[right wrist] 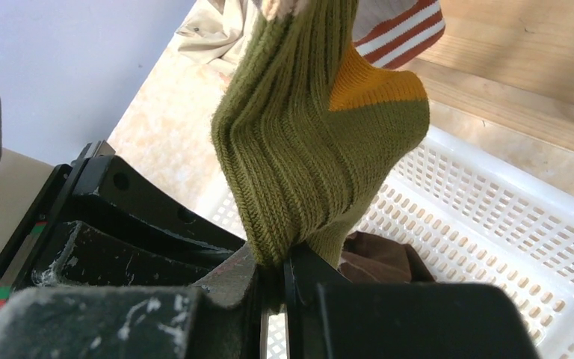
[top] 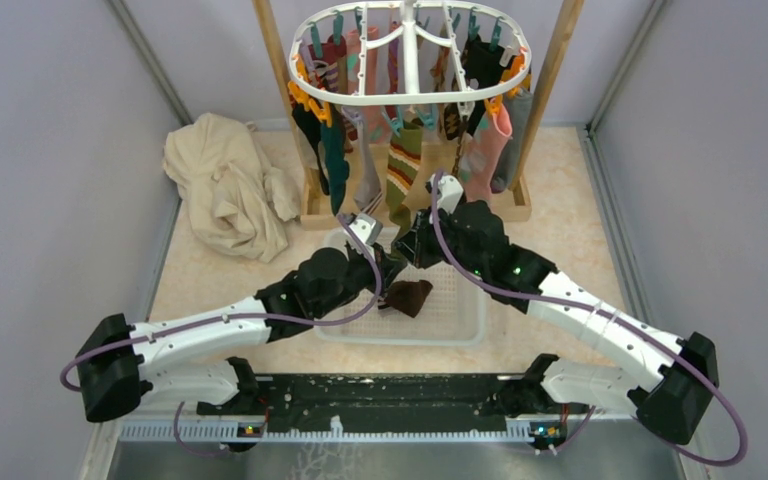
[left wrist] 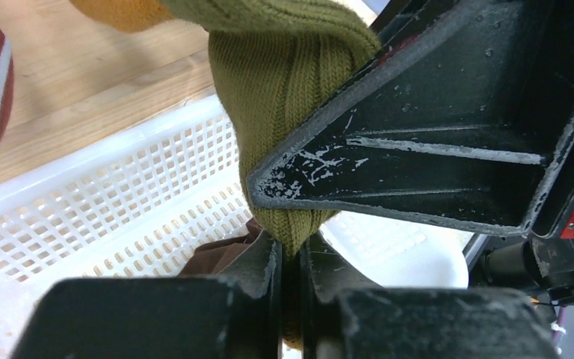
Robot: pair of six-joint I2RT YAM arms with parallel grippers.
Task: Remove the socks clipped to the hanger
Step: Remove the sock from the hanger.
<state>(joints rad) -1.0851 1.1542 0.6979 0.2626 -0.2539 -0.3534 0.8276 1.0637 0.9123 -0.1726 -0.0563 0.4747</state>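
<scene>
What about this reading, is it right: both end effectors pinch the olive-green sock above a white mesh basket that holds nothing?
Not quite: the white mesh basket holds a brown sock, seen in the top external view. The left end effector and right end effector do both pinch the olive-green sock above it.

The left arm (top: 210, 328) and right arm (top: 585, 310) are stretching forward and inward, wrists nearly meeting at the centre. The left gripper (left wrist: 290, 258) is pinching the olive sock (left wrist: 276, 97) between narrowly parted fingers; the right gripper (right wrist: 276, 265) is clamping the same sock from the opposite side
</scene>
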